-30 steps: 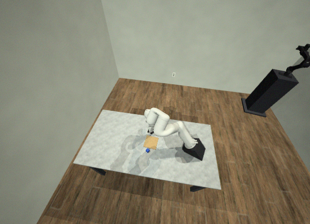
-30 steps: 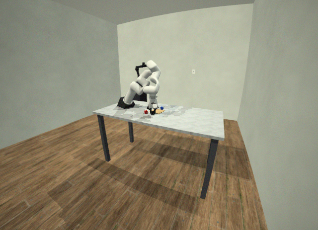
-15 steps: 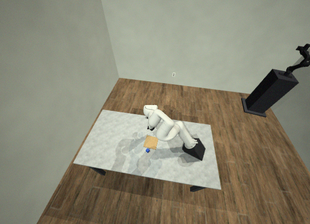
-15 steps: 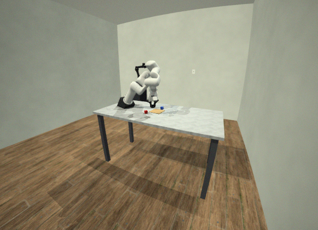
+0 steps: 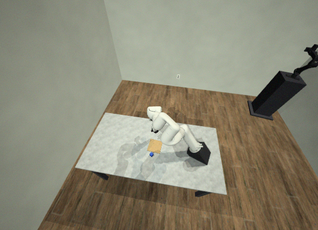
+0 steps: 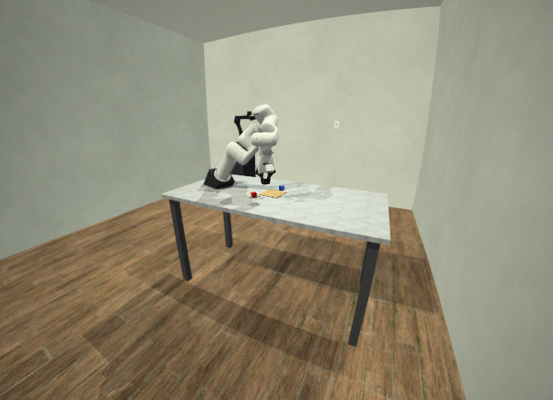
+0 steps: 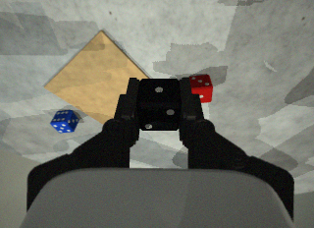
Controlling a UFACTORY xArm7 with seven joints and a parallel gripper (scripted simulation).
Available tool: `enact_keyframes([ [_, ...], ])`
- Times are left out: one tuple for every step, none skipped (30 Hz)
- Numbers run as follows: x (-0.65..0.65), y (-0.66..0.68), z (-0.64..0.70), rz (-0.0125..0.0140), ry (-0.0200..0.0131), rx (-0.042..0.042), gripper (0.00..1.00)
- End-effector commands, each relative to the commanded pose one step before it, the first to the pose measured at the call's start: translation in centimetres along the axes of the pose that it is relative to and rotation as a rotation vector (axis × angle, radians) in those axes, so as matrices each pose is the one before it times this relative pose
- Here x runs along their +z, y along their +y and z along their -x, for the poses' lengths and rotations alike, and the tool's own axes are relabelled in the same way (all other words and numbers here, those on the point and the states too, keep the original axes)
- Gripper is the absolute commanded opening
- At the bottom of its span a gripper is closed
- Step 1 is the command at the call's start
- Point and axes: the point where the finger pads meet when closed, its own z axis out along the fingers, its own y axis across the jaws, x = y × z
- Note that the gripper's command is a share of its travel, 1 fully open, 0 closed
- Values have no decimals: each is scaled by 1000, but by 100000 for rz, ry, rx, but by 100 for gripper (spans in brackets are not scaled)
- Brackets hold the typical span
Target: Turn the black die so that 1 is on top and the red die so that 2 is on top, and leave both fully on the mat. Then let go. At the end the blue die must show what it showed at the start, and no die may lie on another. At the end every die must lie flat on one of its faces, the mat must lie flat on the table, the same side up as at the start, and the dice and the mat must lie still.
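Observation:
My gripper (image 5: 154, 131) (image 6: 265, 179) (image 7: 159, 91) is shut on the black die (image 7: 159, 109) and holds it above the table. In the wrist view, the die shows one pip on its upper visible face and two on the lower one. The tan mat (image 5: 154, 146) (image 6: 273, 193) (image 7: 93, 73) lies flat, below and to the left in the wrist view. The red die (image 6: 253, 194) (image 7: 201, 88) sits on the table beside the mat, one pip on its upper face; the arm hides it in the top view. The blue die (image 5: 151, 154) (image 6: 281, 187) (image 7: 64, 121) sits just off the mat, several pips on its upper face.
The white table (image 5: 110, 137) (image 6: 339, 208) carries the dice, the mat and the arm's black base (image 5: 202, 154) (image 6: 219, 179). A dark pedestal (image 5: 273, 94) with a black arm stands on the floor away from the table.

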Motion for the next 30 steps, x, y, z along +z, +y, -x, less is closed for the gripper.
enact_keyframes([
  [-83,3,-74,-55,124,-5890,27],
  [9,20,-2,25,-69,-4249,27],
  [14,26,-3,27,-82,-5401,27],
  [15,23,-4,20,-67,-4682,27],
  [7,9,-2,7,-25,-1834,27],
  [11,14,-3,10,-37,-2829,27],
  [13,15,-3,9,-37,-3023,27],
  [8,8,-2,5,-20,-1697,27],
  [22,23,-6,11,-50,-4490,27],
  [17,16,-5,6,-32,-3098,27],
  [5,4,-1,2,-8,-868,27],
  [30,26,-9,8,-46,-5032,27],
  [19,16,-6,4,-24,-3000,27],
  [8,6,-2,2,-9,-1175,27],
  [0,0,0,0,0,0,27],
  [0,0,0,0,0,0,27],
  [72,53,-23,11,-60,-9772,27],
  [20,14,-6,3,-12,-2530,27],
  [17,12,-5,2,-8,-2018,27],
  [23,16,-7,3,-9,-2704,27],
  [26,17,-8,3,-8,-2880,27],
  [32,20,-9,4,-6,-3368,27],
  [31,19,-9,5,-3,-3127,27],
  [31,19,-9,5,0,-3069,27],
  [7,5,-2,1,0,-709,27],
  [58,35,-18,11,6,-5410,27],
  [33,19,-10,7,6,-2912,27],
  [22,13,-6,5,5,-1868,27],
  [48,28,-14,13,14,-4011,27],
  [37,21,-11,11,13,-3026,27],
])
